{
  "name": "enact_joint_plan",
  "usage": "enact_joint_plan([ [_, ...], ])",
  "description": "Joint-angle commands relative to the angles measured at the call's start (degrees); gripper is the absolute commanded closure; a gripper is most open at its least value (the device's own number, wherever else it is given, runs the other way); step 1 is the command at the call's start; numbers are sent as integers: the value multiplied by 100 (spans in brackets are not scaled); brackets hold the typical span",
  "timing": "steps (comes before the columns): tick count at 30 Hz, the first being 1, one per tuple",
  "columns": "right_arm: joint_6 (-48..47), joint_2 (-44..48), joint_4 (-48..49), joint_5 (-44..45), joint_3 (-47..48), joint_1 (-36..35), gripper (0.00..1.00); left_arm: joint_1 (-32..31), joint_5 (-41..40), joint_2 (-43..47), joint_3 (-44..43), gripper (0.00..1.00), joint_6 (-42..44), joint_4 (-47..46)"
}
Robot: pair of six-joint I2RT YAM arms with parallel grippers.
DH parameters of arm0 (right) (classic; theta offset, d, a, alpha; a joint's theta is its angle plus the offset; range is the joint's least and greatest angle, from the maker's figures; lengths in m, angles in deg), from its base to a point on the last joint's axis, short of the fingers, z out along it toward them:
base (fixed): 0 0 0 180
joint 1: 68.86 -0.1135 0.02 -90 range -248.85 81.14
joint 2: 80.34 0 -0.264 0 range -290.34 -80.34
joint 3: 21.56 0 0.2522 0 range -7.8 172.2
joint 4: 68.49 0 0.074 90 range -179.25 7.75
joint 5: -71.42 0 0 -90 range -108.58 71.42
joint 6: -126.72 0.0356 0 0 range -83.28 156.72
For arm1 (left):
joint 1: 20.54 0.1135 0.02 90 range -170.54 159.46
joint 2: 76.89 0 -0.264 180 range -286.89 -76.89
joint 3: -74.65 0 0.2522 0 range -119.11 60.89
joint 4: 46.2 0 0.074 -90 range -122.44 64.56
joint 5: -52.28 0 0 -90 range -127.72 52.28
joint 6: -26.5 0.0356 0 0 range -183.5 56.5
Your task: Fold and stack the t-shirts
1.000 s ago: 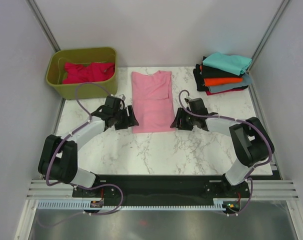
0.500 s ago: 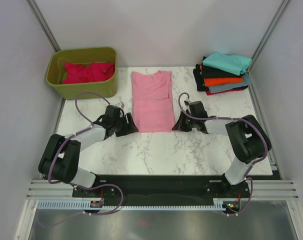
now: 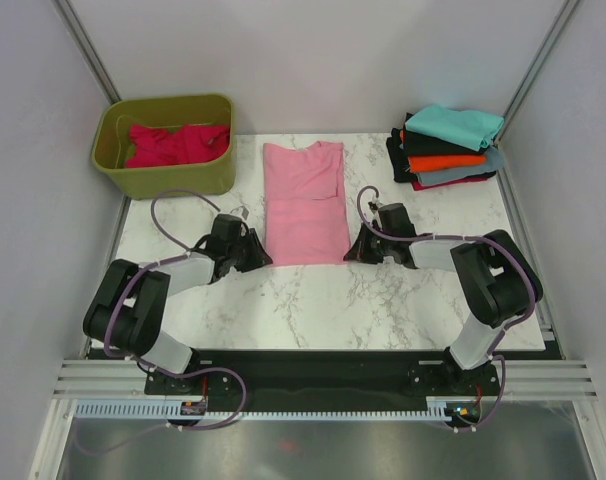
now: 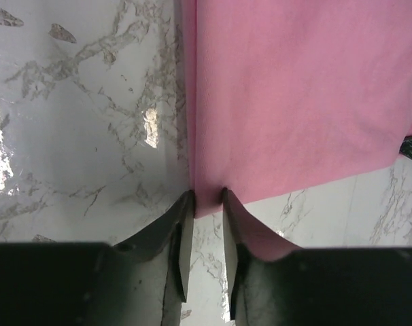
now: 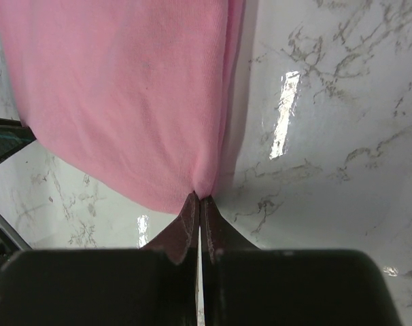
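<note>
- Right now the light pink t-shirt [image 3: 303, 205] lies flat in the middle of the marble table [image 3: 313, 300] as a long strip, collar at the far end and hem at the near end.
- The right gripper [image 5: 199, 197] is clenched on the near right hem corner, and the cloth puckers at its tips.
- The left gripper [image 4: 206, 200] brackets the near left corner with its jaws a little apart. The cloth shows no pucker, so I cannot tell whether it is clamped.
- The step in hand looks like folding the hem toward the collar. Confirm the left pinch first, then lift both corners together and level, carry them far, and lay them down with the edges aligned.
- The folded stack [image 3: 448, 145] waits at the far right, and a crimson shirt [image 3: 178, 143] sits in the olive tub [image 3: 163, 180] at the far left.
- No brand, label or writing can be read.
</note>
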Motion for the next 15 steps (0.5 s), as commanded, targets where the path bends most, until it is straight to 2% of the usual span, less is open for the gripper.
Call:
enact_joint_plan([
  [1, -148, -107, -150, 62, -175, -20, 100, -9, 72, -34, 166, 71, -146, -346],
  [4, -156, -63, -150, 36, -210, -11, 100, -114, 152, 53, 246, 75, -155, -399],
  [9, -121, 104, -115, -26, -385, -11, 100, -352, 11, 159, 412, 97, -208, -399],
  [15, -25, 831, -229, -26, -921, -11, 100, -729, -15, 738, 536, 98, -304, -40],
])
